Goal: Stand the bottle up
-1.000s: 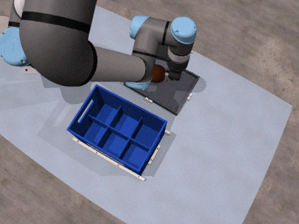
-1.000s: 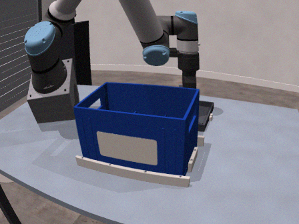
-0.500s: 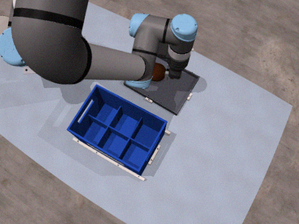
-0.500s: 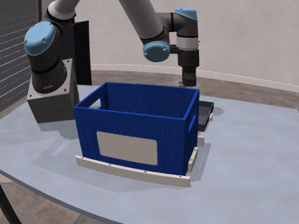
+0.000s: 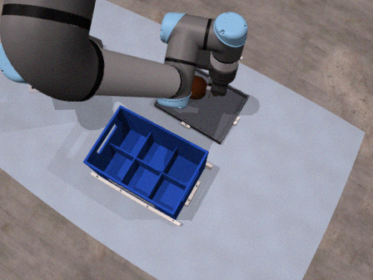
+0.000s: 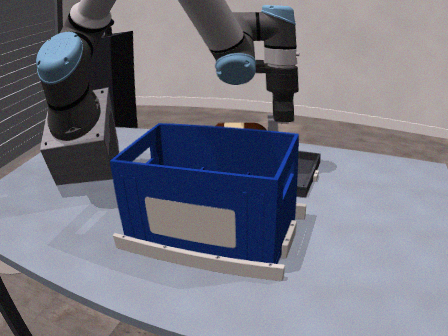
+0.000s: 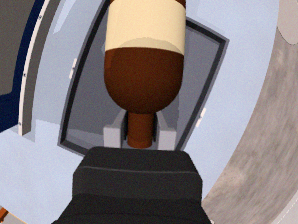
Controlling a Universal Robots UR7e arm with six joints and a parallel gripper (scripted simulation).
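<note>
A brown bottle [image 5: 198, 88] [image 6: 239, 125] [image 7: 143, 63] with a cream label band is held by its thin neck. My gripper [image 5: 216, 93] [image 6: 280, 119] [image 7: 140, 118] is shut on that neck. The bottle lies roughly level, its body pointing away from the fingers, over the dark grey tray [image 5: 225, 118] [image 6: 307, 170] [image 7: 200, 79]. In the exterior view only the top of the bottle shows above the crate's far rim. In the top view the arm's wrist covers most of it. I cannot tell whether the bottle touches the tray.
A blue crate [image 5: 163, 129] [image 6: 200, 175] with several empty compartments stands in front of the tray, between cream stop bars [image 6: 200, 257]. The arm's large links hang over the table's back left. Table edges lie beyond the tray.
</note>
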